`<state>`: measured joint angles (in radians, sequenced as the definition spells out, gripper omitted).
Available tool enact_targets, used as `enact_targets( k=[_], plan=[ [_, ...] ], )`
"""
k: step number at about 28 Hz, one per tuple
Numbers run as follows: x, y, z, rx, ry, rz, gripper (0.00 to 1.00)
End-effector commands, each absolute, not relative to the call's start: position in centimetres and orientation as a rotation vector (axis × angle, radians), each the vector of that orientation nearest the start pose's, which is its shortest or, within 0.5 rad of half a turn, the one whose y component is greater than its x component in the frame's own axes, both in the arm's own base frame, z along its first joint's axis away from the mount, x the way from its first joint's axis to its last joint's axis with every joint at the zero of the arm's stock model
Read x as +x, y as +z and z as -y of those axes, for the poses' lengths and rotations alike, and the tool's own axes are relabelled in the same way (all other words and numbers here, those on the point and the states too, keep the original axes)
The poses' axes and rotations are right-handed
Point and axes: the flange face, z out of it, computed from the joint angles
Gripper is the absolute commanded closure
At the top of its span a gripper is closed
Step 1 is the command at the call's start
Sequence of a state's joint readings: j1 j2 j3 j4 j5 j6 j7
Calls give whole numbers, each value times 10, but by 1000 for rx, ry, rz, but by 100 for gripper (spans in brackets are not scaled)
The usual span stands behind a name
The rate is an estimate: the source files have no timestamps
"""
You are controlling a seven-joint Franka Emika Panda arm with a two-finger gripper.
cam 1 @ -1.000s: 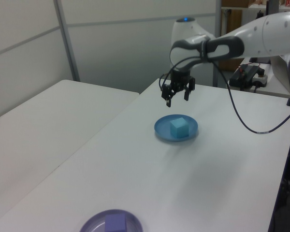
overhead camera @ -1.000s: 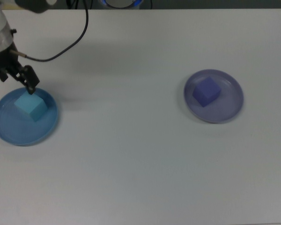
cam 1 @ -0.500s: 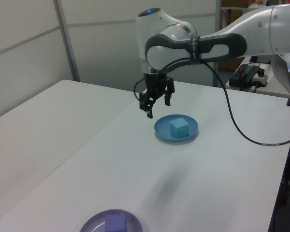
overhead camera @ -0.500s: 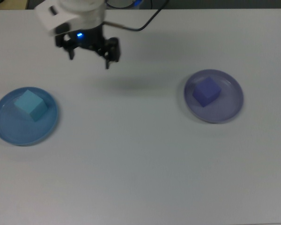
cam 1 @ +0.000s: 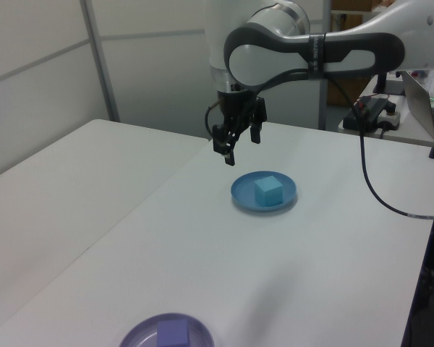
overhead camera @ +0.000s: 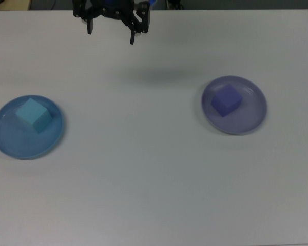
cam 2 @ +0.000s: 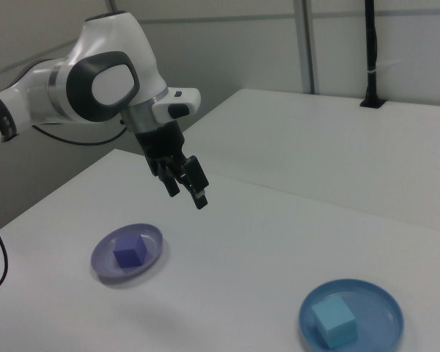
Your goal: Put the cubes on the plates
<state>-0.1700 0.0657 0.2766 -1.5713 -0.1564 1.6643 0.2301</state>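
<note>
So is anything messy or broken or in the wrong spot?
No, nothing stands out. The turquoise cube sits on the blue plate, the indigo cube on the lavender plate, and the open gripper holds nothing.

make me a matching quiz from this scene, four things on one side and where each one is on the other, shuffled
Things:
1. cyan cube
2. indigo cube
3. pincer
4. blue plate

Places:
A. on the lavender plate
B. in the air above the table, holding nothing
C. at the top view's left edge
D. on the blue plate

Pairs: 1-D, 2-A, 3-B, 4-C
</note>
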Motion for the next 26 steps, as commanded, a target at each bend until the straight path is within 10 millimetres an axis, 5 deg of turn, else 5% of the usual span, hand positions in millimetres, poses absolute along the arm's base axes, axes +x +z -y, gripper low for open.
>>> enact_targets(
  k=[1,7,26],
  plan=[
    [567,596,-58,-3282,-45,-103,0],
    [560,596,-97,-3281,-36,-15,0],
    [569,593,-67,-3265,-9,-102,0]
  ],
)
